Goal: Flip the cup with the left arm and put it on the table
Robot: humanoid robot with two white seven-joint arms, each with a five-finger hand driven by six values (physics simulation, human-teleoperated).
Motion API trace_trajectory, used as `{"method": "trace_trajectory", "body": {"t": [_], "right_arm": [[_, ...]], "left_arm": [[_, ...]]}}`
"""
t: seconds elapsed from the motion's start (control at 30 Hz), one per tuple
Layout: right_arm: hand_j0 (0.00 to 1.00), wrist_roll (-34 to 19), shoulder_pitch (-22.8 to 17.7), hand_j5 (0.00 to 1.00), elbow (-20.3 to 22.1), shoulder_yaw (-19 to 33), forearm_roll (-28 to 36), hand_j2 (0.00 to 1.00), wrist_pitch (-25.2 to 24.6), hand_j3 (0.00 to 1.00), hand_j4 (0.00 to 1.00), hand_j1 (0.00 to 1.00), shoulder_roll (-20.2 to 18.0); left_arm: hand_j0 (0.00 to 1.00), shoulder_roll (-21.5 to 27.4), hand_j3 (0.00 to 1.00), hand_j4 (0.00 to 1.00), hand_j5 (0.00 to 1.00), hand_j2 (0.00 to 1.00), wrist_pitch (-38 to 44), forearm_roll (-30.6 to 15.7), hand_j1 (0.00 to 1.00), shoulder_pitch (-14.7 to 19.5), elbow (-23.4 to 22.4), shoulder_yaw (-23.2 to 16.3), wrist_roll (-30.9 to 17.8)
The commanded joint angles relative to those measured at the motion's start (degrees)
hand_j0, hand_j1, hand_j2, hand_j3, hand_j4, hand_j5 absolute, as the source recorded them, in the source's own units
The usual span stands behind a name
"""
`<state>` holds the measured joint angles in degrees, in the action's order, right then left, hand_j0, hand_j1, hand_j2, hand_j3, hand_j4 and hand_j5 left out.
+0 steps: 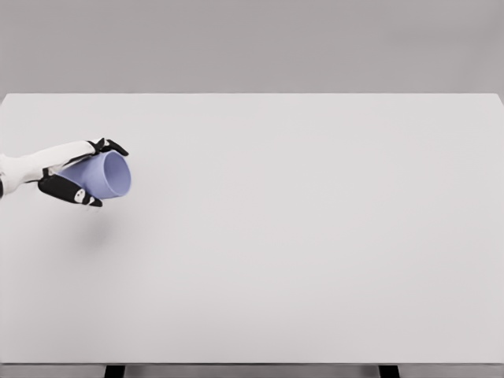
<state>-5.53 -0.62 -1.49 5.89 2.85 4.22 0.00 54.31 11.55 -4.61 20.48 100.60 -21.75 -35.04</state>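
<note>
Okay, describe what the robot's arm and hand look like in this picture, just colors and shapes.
Only the left arm shows: a smooth white shell forearm tapering into the left robot hand. Its slim fingers are white, ending in black fingertips, and a black thumb segment carries small white spots. No cables or markings are discernible.

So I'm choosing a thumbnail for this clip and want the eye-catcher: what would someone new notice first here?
The lavender cup at the far left, the only colour in the scene, held on its side with its mouth facing right. The white and black left hand grips it, fingers above and below, and a faint shadow on the table beneath suggests it is lifted. The rest is the wide pale table; the right arm is out of view.
</note>
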Motion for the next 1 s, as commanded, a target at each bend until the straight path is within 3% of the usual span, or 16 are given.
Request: {"method": "trace_trajectory", "body": {"t": [0.0,0.27,0.5,0.63,0.8,0.97], "right_arm": [[1.0,0.0,0.0,1.0,0.0,0.0,0.0,1.0,0.0,1.0,1.0,1.0,0.0],[1.0,0.0,0.0,1.0,0.0,0.0,0.0,1.0,0.0,1.0,1.0,1.0,0.0],[1.0,0.0,0.0,1.0,0.0,0.0,0.0,1.0,0.0,1.0,1.0,1.0,0.0],[1.0,0.0,0.0,1.0,0.0,0.0,0.0,1.0,0.0,1.0,1.0,1.0,0.0],[1.0,0.0,0.0,1.0,0.0,0.0,0.1,1.0,0.0,1.0,1.0,1.0,0.0],[1.0,0.0,0.0,1.0,0.0,0.0,0.1,1.0,0.0,1.0,1.0,1.0,0.0]], "left_arm": [[0.58,-1.8,0.58,0.58,0.58,0.58,-0.2,-0.1,0.58,0.0,-0.7,2.4,0.0],[0.58,-5.5,0.58,0.58,0.58,0.58,-2.4,-0.7,0.58,-0.4,-2.3,4.9,0.0],[0.57,-7.3,0.57,0.57,0.57,0.57,-10.8,-0.7,0.57,-2.4,-2.6,5.3,0.0],[0.57,-10.2,0.57,0.57,0.57,0.57,-18.5,-0.8,0.57,-2.5,-8.2,6.0,0.0],[0.56,-15.9,0.56,0.56,0.56,0.56,-31.1,-1.2,0.56,-2.5,-17.5,10.2,0.0],[0.56,-25.3,0.56,0.56,0.56,0.56,-37.0,-2.1,0.56,-2.6,-25.0,15.4,0.0]]}}
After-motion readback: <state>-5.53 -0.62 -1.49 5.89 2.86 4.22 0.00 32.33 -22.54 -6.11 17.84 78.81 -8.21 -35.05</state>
